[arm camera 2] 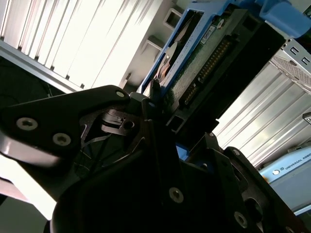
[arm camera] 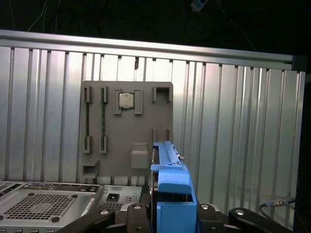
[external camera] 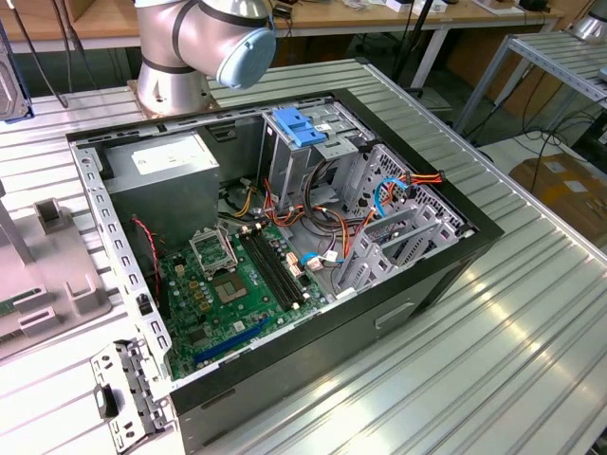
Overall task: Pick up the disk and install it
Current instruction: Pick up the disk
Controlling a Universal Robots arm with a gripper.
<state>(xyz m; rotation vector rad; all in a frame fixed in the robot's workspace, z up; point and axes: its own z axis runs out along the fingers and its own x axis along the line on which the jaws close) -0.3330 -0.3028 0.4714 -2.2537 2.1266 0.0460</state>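
Gripper point(arm camera: 170, 212) clamped on the disk point(arm camera: 169, 167) over ribbed aluminium table point(arm camera: 233, 126); grey fixture plate point(arm camera: 126, 141) lies on it; desks point(external camera: 398, 21) beyond.

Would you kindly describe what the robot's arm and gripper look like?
The arm is made of rounded silver-grey metal segments with a light blue cap on the joint, on a round silver base. The gripper is matte black, built from angular plates fastened with small silver screws.

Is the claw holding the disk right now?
Yes, in the first wrist view the disk, blue rail toward the camera, sits clamped in the claw in front of the grey parts tray.
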